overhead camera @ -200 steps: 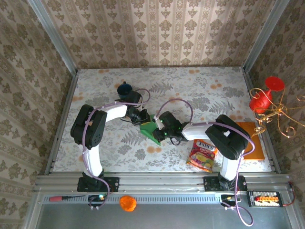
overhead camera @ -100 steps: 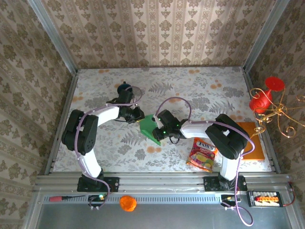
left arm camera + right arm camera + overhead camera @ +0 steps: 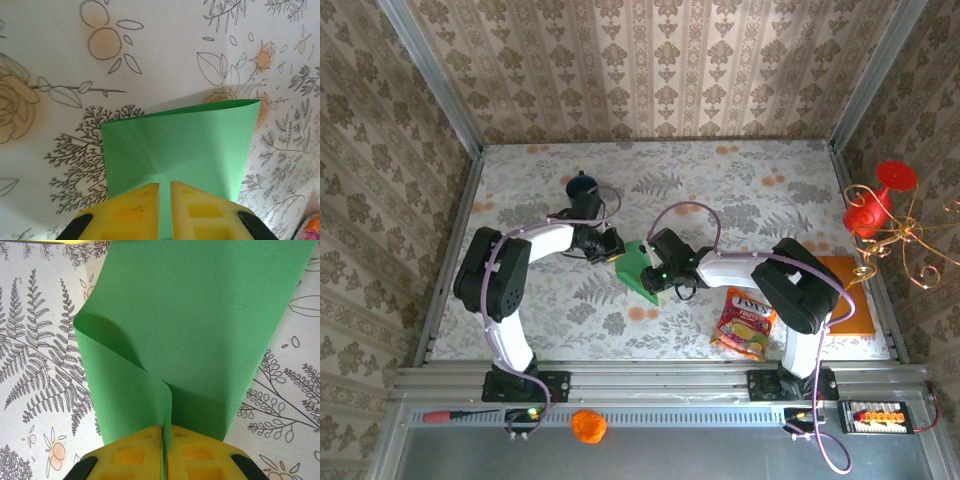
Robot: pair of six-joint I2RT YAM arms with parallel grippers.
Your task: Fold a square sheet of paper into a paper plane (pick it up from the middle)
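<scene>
At the near edge a grey metal rail (image 3: pixel 670 385) carried both arm bases, and on the ledge in front of it lay a red-handled screwdriver (image 3: pixel 448 415), an orange ball (image 3: pixel 588 426) and a black box with orange cells (image 3: pixel 877 415). Beyond the rail the worktop (image 3: pixel 740 190) was covered by a pale cloth printed with grey ferns and small orange flowers. A colourful snack packet (image 3: pixel 744 322) lay near the right arm's base, with a flat orange board (image 3: pixel 858 300) against the right edge. Near the middle of the worktop the green paper (image 3: pixel 636 268) was between the two arms. The right gripper (image 3: pixel 164 432) was pinching a raised fold at the paper's near side, and the sheet bowed away from its yellow fingers. The left gripper (image 3: pixel 165 187) met the opposite edge, its jaws all but closed with the paper beneath them, and the free edge curled just above the cloth. Farther back on the left stood a blue mug (image 3: pixel 581 186), well apart from the paper. A red ornament (image 3: pixel 875 200) and gold curled wire (image 3: pixel 910 245) hung outside the right side. Aluminium posts (image 3: pixel 430 75) framed the corners, and brown damask wallpaper (image 3: pixel 660 70) lined the back and side walls.
</scene>
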